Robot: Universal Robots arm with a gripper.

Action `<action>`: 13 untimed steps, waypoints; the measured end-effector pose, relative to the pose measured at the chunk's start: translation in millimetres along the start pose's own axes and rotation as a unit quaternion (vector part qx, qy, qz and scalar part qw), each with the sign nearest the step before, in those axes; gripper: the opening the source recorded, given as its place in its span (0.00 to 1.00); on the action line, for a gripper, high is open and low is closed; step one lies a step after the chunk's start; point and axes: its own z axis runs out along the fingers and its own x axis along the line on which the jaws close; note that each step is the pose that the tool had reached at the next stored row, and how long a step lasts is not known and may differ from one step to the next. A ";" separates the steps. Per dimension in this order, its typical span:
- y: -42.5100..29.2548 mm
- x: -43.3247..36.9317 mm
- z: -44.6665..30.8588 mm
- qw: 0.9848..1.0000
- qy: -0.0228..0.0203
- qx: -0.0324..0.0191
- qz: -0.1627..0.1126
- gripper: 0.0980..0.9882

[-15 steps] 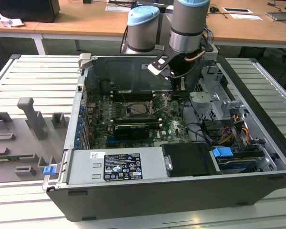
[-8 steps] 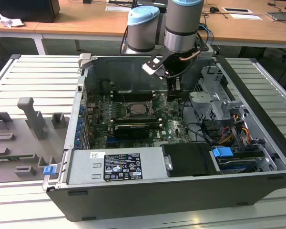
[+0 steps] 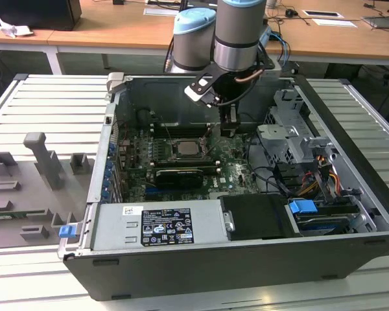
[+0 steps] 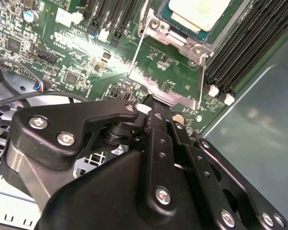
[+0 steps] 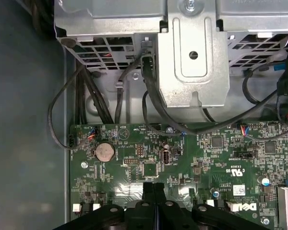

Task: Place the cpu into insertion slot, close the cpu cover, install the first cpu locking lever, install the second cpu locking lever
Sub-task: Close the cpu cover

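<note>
Gripper (image 4: 153, 102), jaws pressed together, touches raised cpu cover (image 4: 170, 94) at its free edge; cpu (image 4: 197, 12) seated near motherboard (image 4: 77, 72) edge.

Drive cage (image 3: 288, 133) near the hand (image 3: 228, 124); open cpu cover (image 4: 177, 96) against its tip.

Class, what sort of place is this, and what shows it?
Likely a robotics lab: a grey-and-blue robot arm over an open dark-grey computer case on a ribbed metal bench, wooden desks behind.

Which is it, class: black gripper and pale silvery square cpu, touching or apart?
Apart. The second wrist view shows the silvery cpu cover frame lying between gripper and cpu.
</note>
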 end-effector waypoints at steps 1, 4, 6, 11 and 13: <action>-1.0 0.0 -0.1 1.000 0.000 0.000 0.000 0.01; -4.9 -0.1 -0.3 1.000 0.000 0.000 0.000 0.01; -9.0 -0.2 -0.6 1.000 0.000 0.000 0.000 0.01; -20.2 -0.5 -1.3 1.000 0.000 0.000 0.000 0.01; -26.6 -0.7 -1.8 1.000 0.000 0.000 0.000 0.01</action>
